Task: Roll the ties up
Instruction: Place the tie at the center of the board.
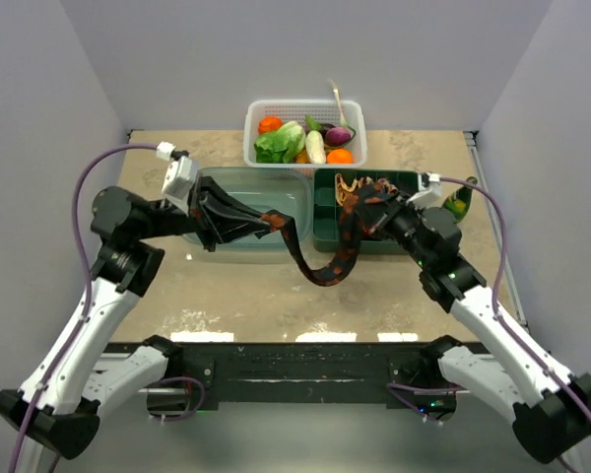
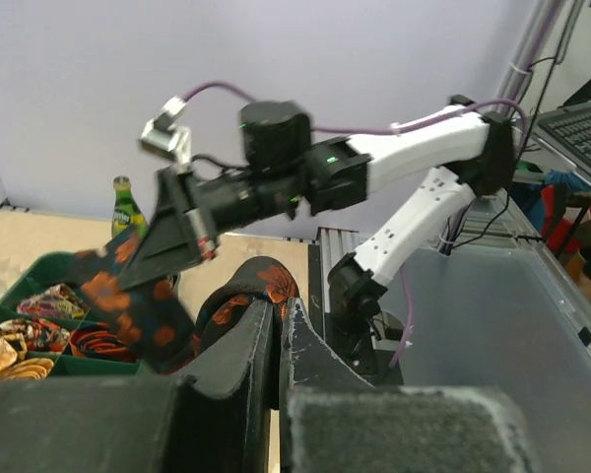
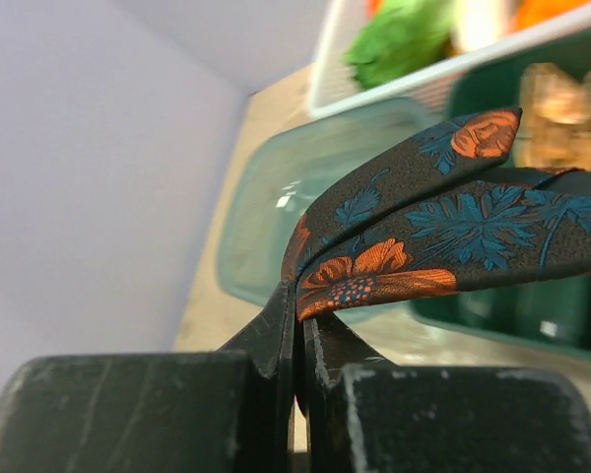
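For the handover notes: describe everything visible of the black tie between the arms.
The black tie is soft, woven-looking fabric with orange flowers and teal leaves. It sags in a slack U between the arms, one end pinched in the shut left fingers, the other, looped over, in the shut right fingers.

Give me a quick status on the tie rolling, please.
Left pincer and right pincer shut on black floral tie. Tie sags between them. Nothing in the way.

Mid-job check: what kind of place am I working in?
Probably a robotics lab test cell: plain white panels box in the table, a basket holds toy-looking vegetables, and a laptop keyboard is nearby.
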